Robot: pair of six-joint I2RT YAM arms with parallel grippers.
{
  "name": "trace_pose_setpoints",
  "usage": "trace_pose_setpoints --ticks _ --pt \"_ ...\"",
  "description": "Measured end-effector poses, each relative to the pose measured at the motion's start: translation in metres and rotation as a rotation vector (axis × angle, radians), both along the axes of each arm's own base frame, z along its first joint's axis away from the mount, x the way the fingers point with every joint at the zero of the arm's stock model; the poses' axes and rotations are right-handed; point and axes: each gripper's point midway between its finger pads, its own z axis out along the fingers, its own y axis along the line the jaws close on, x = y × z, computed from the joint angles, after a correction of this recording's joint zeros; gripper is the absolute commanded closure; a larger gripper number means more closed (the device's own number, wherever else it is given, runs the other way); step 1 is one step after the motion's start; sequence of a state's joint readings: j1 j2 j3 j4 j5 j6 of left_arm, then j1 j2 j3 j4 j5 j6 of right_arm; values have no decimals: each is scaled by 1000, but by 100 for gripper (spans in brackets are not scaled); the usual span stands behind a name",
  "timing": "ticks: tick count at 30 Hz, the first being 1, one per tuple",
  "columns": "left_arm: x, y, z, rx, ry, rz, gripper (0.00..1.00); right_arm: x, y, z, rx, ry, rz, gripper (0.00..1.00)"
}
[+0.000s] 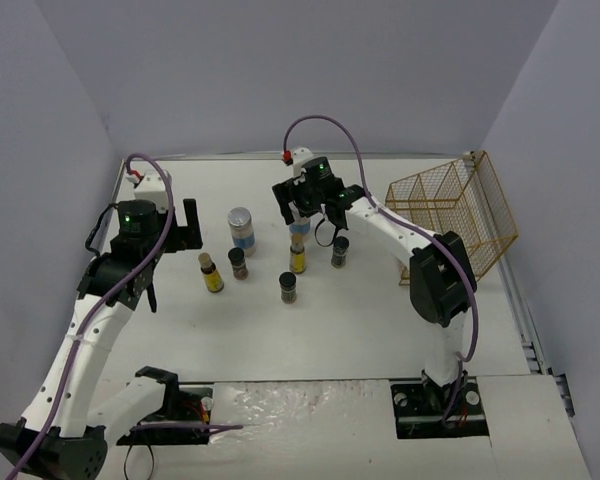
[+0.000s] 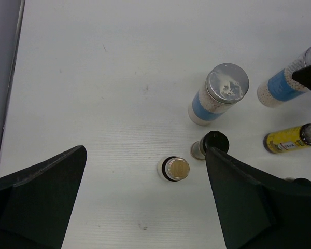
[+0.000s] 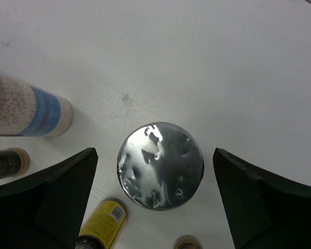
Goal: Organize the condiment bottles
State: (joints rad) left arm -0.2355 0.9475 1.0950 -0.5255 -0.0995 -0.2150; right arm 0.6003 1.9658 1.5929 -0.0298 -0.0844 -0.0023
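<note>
Right wrist view: my right gripper (image 3: 154,155) hangs above a wide clear jar, of which I see only the silver lid (image 3: 160,173). The jaws are apart, and white table shows between each finger and the lid. To the left stands the second wide clear jar (image 3: 33,111) with its blue label. Below it is a dark jar (image 3: 5,163). A slim yellow jar (image 3: 101,224) stands at the lower edge.

Left wrist view: my left gripper (image 2: 147,153) is over bare table (image 2: 93,78), jaws wide apart and holding nothing. A small jar seen cap-on (image 2: 173,169) stands between the fingers, touching neither; I cannot tell its contents. Another small jar (image 2: 198,149) is half hidden behind the right-hand finger (image 2: 249,202).

Top external view: six jars show upright in a loose cluster at mid-table between the two arms.
- The second wide clear jar stands farthest back.
- One yellow jar (image 1: 211,272) stands beside a dark one (image 1: 238,262).
- A dark jar (image 1: 288,287) stands nearest the arm bases.
- Another dark jar (image 1: 340,250) stands to the right of the slim yellow jar.

A gold wire basket (image 1: 450,205) sits at the far right, apart from the jars.
</note>
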Motion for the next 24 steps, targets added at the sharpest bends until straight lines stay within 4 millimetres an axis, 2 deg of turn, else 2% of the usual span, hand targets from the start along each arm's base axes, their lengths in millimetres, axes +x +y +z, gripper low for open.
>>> trace_pose_setpoints --ticks 5,9,10,12,15,18,21,24 --pt "0 1 1 5 -3 7 3 3 -3 -6 -21 -4 -26 24" --pt "-1 2 2 8 -8 13 3 5 -5 -12 -35 0 -41 42" --pt "-1 2 2 9 -9 13 3 6 -5 -13 -34 2 -46 49" --pt "-1 2 3 10 -11 13 3 7 -7 -14 -35 2 -59 70" --pt "-2 2 3 11 -13 14 3 7 -8 -14 -35 2 -78 88" --pt "-2 2 4 11 -15 16 3 8 -13 -11 -38 1 -111 97" --pt "-2 2 4 12 -17 17 3 7 -24 4 -47 -17 -166 100" --pt "-3 2 4 12 -18 15 3 4 -43 43 -37 -75 -246 100"
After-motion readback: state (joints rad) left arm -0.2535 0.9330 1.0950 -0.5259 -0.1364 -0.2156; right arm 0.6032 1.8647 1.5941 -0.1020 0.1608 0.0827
